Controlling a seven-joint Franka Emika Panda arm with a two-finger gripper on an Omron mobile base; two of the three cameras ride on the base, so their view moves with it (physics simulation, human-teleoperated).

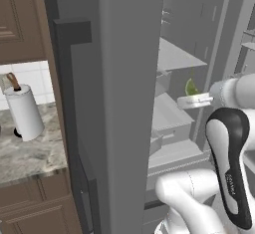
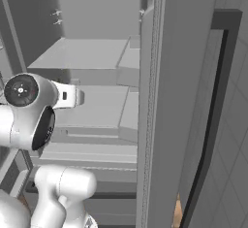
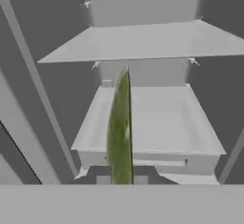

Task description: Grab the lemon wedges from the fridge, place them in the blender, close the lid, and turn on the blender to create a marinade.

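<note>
Holding lemon wedge (image 3: 120, 137) in nearly closed gripper (image 1: 195, 100), inside open fridge (image 1: 124, 103), above grey shelf (image 3: 157, 123). Wedge sits right at claw, pinched between jaws, long axis running straight out along gripper, thin edge toward hand camera. Left base view: green sliver just above gripper tip. Next, judged: withdraw from fridge, carry to blender.
</note>
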